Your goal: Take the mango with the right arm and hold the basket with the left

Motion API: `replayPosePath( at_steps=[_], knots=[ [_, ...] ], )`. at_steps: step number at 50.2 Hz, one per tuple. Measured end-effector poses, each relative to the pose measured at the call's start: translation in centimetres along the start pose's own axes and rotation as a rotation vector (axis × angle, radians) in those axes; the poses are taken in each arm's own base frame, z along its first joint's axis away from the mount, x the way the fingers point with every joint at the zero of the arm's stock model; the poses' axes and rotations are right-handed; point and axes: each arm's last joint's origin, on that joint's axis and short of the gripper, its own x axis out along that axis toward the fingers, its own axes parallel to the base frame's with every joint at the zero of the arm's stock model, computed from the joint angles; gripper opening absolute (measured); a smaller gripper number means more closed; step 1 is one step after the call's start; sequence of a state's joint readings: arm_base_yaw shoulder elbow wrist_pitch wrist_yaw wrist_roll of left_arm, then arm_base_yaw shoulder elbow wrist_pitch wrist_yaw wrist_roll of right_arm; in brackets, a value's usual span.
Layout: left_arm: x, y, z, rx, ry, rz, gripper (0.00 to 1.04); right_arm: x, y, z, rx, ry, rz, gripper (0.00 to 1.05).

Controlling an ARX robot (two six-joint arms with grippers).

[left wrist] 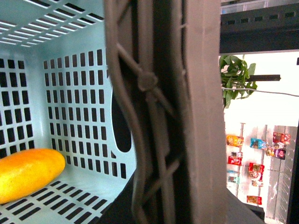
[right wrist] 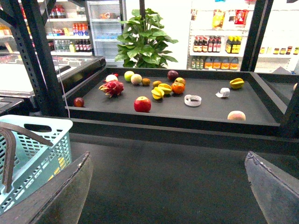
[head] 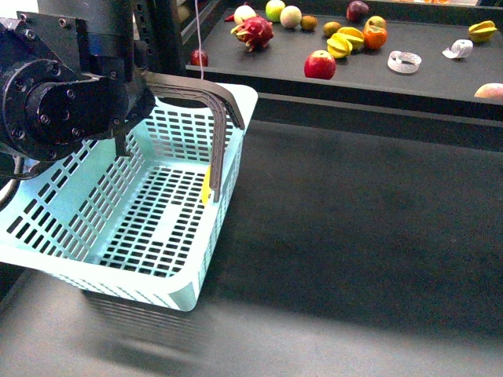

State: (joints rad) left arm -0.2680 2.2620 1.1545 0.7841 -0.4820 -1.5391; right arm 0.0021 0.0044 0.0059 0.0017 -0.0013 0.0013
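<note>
The pale aqua basket (head: 118,228) stands at the left on the dark table. My left gripper (head: 132,98) is shut on its grey-brown handle (head: 224,106), which fills the middle of the left wrist view (left wrist: 187,116). The mango (left wrist: 28,172), smooth and yellow-orange, lies on the basket floor against a slotted wall. In the front view only a yellow sliver of the mango (head: 206,188) shows behind the handle. My right gripper (right wrist: 168,186) is open and empty above the dark table, to the right of the basket (right wrist: 42,149). It is out of the front view.
A raised black shelf (head: 440,78) at the back holds a red apple (head: 320,64), a dragon fruit (head: 253,31), star fruits (head: 343,41), an orange (head: 375,36) and tape rolls (head: 404,61). The dark table (head: 354,236) stretches to the right of the basket.
</note>
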Motion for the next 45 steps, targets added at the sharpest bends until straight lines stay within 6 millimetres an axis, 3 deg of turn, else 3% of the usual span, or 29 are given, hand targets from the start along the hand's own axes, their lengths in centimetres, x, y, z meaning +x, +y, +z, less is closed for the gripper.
replayPosePath(
  at_steps=[4,18,25,31,38,45],
  knots=[
    [0.4,0.0,-0.1,-0.001,0.018,0.018,0.16,0.0,0.0,0.0,0.0,0.0,0.0,0.97],
    [0.4,0.3,-0.5,-0.017,0.046,0.077,0.58,0.0,0.0,0.0,0.0,0.0,0.0,0.97],
    [-0.7,0.1,-0.2,-0.007,0.042,0.093,0.8,0.0,0.0,0.0,0.0,0.0,0.0,0.97],
    [-2.7,-1.5,0.5,0.01,0.043,0.074,0.98,0.0,0.0,0.0,0.0,0.0,0.0,0.97],
    [-6.3,-3.3,2.1,0.075,-0.001,0.041,0.97,0.0,0.0,0.0,0.0,0.0,0.0,0.97],
    [-11.0,-2.8,4.9,0.182,-0.054,0.028,0.97,0.0,0.0,0.0,0.0,0.0,0.0,0.97]
  ],
)
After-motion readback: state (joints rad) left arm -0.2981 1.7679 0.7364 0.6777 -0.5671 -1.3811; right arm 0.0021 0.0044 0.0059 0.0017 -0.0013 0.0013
